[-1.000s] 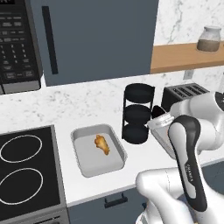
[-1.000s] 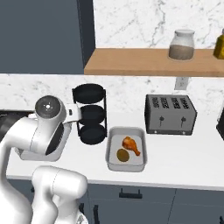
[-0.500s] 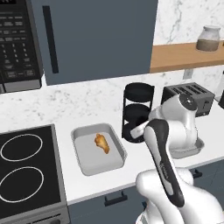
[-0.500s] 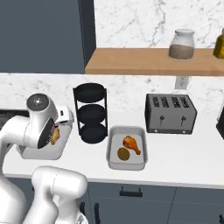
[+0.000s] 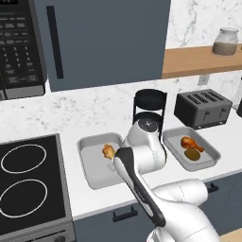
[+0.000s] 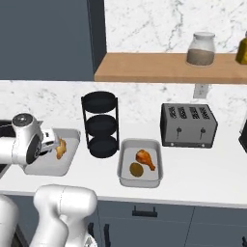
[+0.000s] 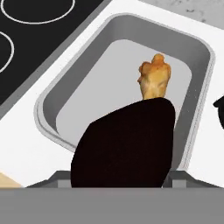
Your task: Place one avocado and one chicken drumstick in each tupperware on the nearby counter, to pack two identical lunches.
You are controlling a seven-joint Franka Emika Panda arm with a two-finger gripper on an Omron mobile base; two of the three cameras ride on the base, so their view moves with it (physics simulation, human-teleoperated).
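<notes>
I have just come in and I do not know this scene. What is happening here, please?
The robot arm is packing two lunches on the counter. The right tupperware already holds a drumstick and an avocado. The gripper is over the left tupperware, which has only a drumstick so far, and carries a dark avocado there.

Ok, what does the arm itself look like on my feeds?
A glossy white arm of rounded, tube-like segments, with a dark stripe along one link and a round dark-grey cap at the joint. No loose cables show. In the hand view, the gripper shows small grey finger tips.
</notes>
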